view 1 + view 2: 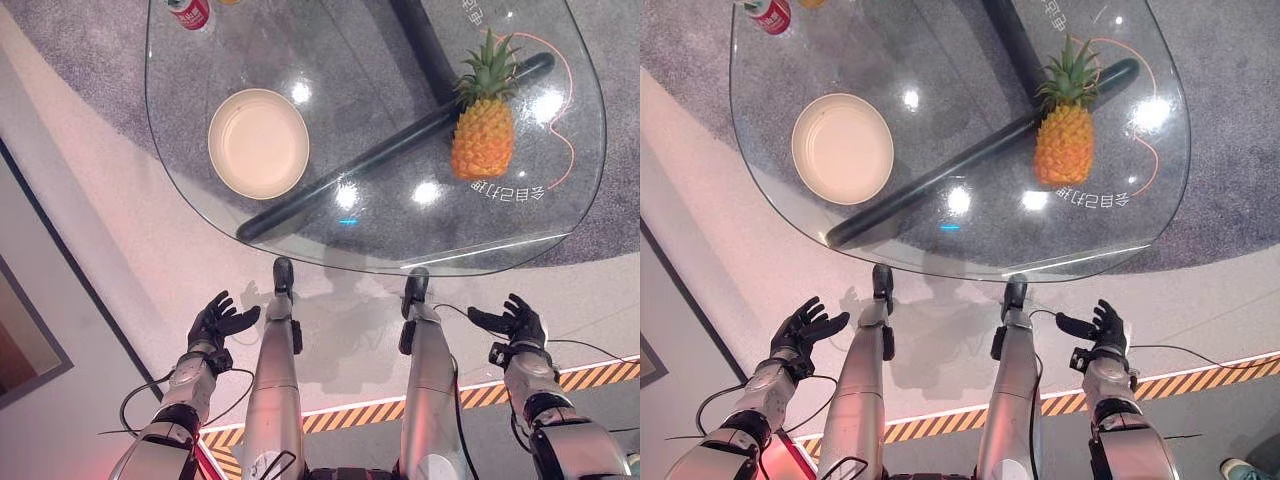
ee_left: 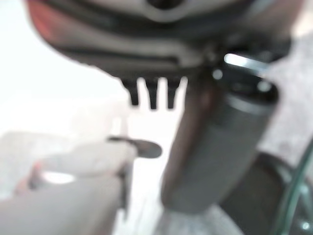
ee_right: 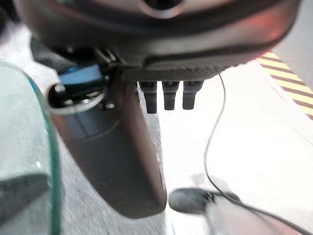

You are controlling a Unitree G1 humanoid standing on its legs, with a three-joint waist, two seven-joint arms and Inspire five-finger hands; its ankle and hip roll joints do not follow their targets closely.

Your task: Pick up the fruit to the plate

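Observation:
A pineapple (image 1: 483, 125) with a green crown lies on its side on the right part of the glass table (image 1: 400, 245). A cream round plate (image 1: 259, 142) sits empty on the table's left part, well apart from the fruit. My left hand (image 1: 217, 322) hangs low at the lower left, below the table's near edge, fingers spread and holding nothing. My right hand (image 1: 515, 322) is at the lower right, also below the table edge, fingers relaxed and empty. Both hands (image 1: 805, 327) (image 1: 1098, 330) are far from the pineapple (image 1: 1064, 137) and the plate (image 1: 842, 148).
A red can (image 1: 189, 12) stands at the table's far left corner. A dark tubular table frame (image 1: 380, 150) runs diagonally under the glass. Yellow-black hazard tape (image 1: 590, 377) crosses the floor near me. A wall panel (image 1: 30, 340) is at the left.

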